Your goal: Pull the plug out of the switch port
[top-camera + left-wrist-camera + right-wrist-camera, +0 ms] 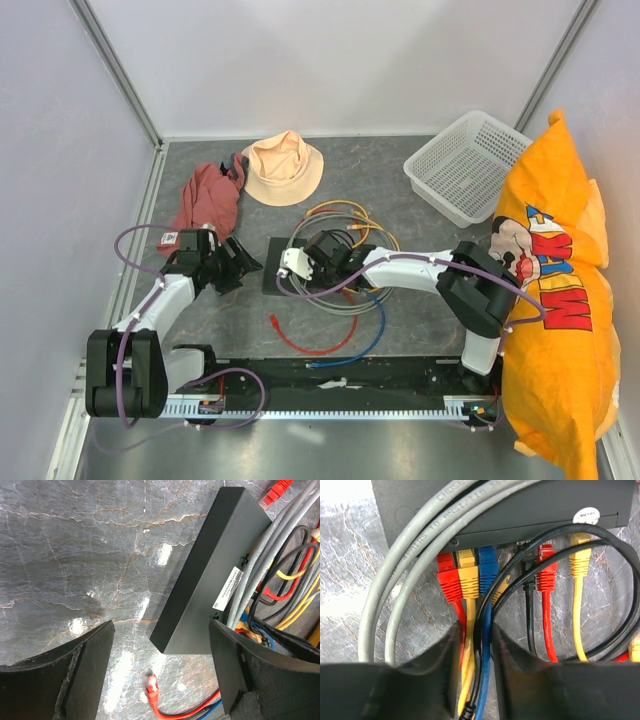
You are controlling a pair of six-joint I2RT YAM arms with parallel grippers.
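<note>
The switch is a flat black box lying mid-table, with a tangle of coloured cables at its right. In the right wrist view its port edge holds red, yellow and blue plugs side by side, then black, red and yellow ones. My right gripper is closed on the cables just below the first three plugs, red, yellow, black and blue together. My left gripper stands open at the switch's left corner, holding nothing.
A loose red plug lies on the table below the switch corner. Two grey cables loop past the ports. A peach hat and red cloth lie at the back left, a white basket back right, an orange bag right.
</note>
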